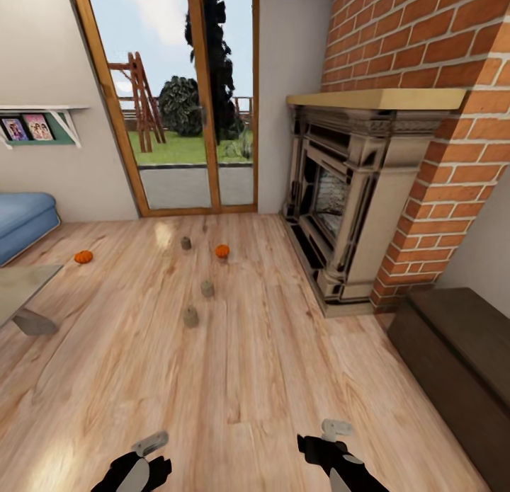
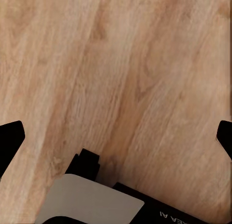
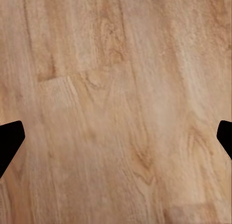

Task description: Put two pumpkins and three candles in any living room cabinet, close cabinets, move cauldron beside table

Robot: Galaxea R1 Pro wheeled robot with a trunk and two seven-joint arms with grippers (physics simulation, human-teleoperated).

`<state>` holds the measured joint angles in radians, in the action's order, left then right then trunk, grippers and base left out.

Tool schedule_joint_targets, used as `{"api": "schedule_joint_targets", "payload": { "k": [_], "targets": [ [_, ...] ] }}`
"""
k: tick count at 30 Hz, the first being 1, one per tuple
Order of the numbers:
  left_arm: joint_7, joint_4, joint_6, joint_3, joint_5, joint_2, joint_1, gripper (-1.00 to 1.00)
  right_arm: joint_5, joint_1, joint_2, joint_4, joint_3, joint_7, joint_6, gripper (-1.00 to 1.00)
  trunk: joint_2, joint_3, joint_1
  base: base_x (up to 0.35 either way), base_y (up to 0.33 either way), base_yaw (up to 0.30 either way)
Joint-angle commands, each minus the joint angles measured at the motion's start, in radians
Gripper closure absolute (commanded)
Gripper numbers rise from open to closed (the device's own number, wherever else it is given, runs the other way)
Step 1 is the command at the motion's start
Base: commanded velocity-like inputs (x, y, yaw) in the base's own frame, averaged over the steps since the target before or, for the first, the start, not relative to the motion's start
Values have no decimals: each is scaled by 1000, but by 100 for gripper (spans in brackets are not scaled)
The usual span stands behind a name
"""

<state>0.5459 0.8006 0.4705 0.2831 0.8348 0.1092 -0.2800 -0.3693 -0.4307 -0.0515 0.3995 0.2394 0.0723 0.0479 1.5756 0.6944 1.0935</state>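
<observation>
On the floor (image 1: 269,379) ahead of you lie two pumpkins (image 1: 222,250) and three candles (image 1: 190,316), with your left gripper (image 2: 116,137) and right gripper (image 3: 116,137) both spread wide, holding nothing.

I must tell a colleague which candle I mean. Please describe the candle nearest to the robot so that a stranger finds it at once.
Start at the glass patio door and come down the wooden floor toward the robot. Three grey-tan candles stand in a loose line there. The one meant is the last and lowest, beyond its neighbour and farthest from the orange pumpkin.
</observation>
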Motion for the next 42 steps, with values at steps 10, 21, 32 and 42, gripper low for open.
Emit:
{"api": "schedule_joint_targets", "payload": {
  "k": [10, 21, 32, 42],
  "targets": [
    [9, 2, 0, 4, 10, 1, -1, -100, -8, 0, 1, 1, 8, 6, -2, -100, 0, 1, 1, 273, 189, 0],
    [9, 2, 0, 4, 9, 2, -1, -100, -5, 0, 1, 1, 9, 5, -6, -100, 0, 1, 1, 256, 221, 0],
    [9, 1, -105, 9, 8, 1, -1, -100, 17, 1, -5, -17, 16, -6, -89, -100, 0, 1, 1, 255, 210, 0],
    [9, 0, -165, 10, -80, -3, 1, -100, 41, 1, -7, -47, 24, -5, -147, -100, 0, 1, 1, 202, 120, 0]
  ]
}}
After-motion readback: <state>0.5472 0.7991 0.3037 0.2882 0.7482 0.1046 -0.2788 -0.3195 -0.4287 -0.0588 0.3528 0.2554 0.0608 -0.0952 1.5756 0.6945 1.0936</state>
